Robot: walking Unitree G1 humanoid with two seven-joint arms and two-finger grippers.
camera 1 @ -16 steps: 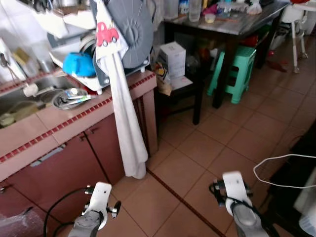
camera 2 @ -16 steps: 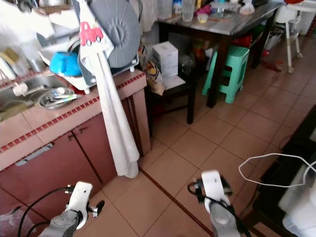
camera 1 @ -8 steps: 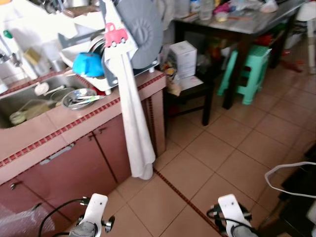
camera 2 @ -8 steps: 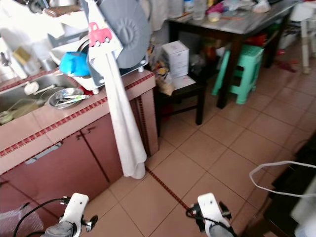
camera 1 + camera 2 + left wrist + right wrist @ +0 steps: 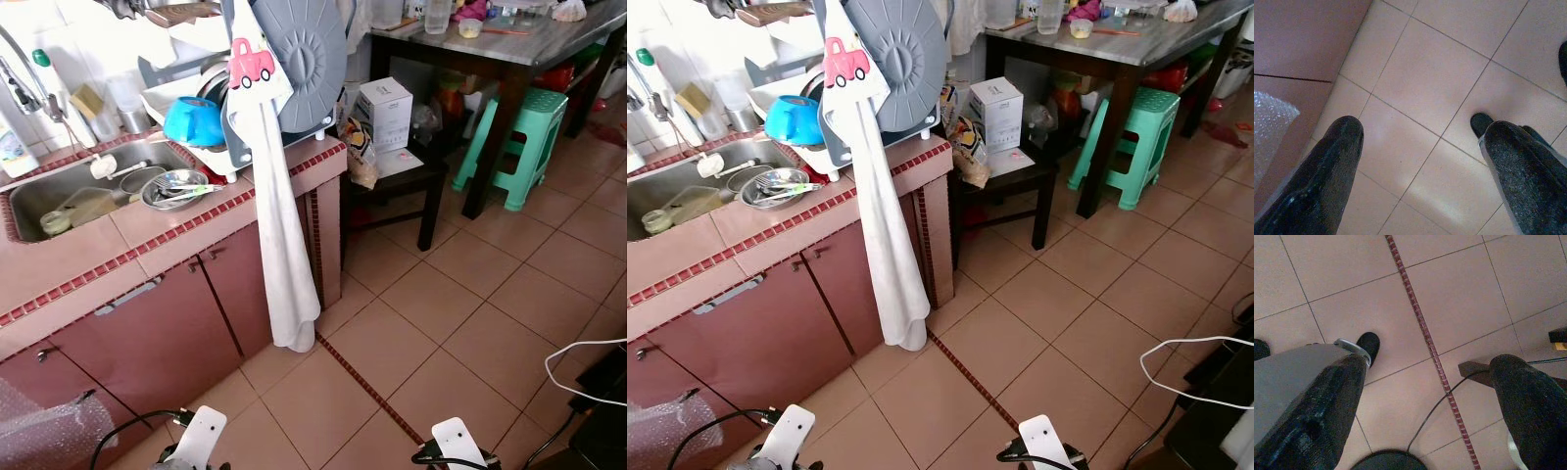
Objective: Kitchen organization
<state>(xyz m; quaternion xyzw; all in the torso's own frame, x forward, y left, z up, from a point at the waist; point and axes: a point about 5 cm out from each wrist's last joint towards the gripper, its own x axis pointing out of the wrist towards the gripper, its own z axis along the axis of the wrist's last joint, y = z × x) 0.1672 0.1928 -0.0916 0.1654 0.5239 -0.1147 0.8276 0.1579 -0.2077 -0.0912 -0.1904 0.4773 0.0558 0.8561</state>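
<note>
Arms dropped lower, both tools wide; sink (image 5: 59, 196) holds bowl (image 5: 174, 187) w/ utensils.

2 white-capped wrists, left arm (image 5: 199, 438) and right arm (image 5: 457, 446), trail black cables (fingers (image 5: 1327, 181) black, grainy-padded).

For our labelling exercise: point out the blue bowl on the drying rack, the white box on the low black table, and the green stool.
blue bowl (image 5: 190, 118), left eye view, on its rounded side.
white box (image 5: 383, 111), left eye view, on its front face.
green stool (image 5: 520, 145), left eye view, on its front legs.
</note>
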